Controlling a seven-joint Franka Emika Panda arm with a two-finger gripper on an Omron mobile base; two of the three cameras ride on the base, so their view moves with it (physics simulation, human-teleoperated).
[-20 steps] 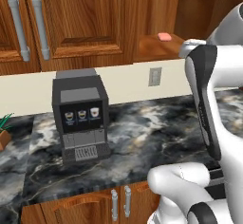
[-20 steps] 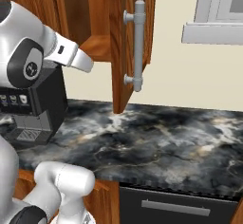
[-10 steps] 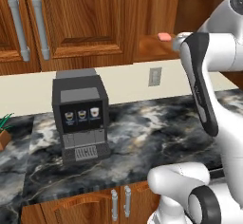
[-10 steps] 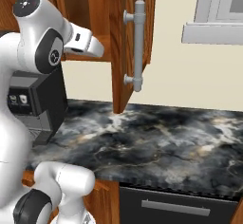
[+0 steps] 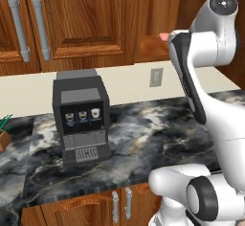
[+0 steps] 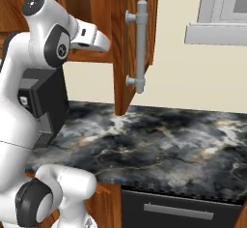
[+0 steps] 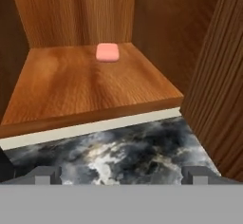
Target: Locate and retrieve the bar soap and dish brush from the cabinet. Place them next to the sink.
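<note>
The pink bar soap (image 7: 107, 52) lies flat near the back of the wooden shelf (image 7: 71, 95) inside the open wall cabinet (image 5: 155, 26). A sliver of the soap (image 5: 164, 36) also peeks out beside my arm in the left base view. My gripper (image 7: 121, 175) is open and holds nothing. It hovers in front of the shelf's front edge, at about shelf height and well short of the soap. The cabinet door (image 6: 129, 53) stands swung open with its long grey bar handle (image 6: 141, 46) just right of my hand (image 6: 92, 37). The dish brush is out of view.
A black coffee machine (image 5: 81, 117) stands on the dark marble counter (image 5: 143, 139) left of my arm. A wall outlet (image 5: 155, 77) sits below the cabinet. A window sill (image 6: 217, 33) is at the right. Closed wall cabinets (image 5: 72, 19) hang to the left.
My arm has risen and folded upward, lifting the hand from below the cabinet to shelf height in front of the open cabinet. The soap has stayed in place.
</note>
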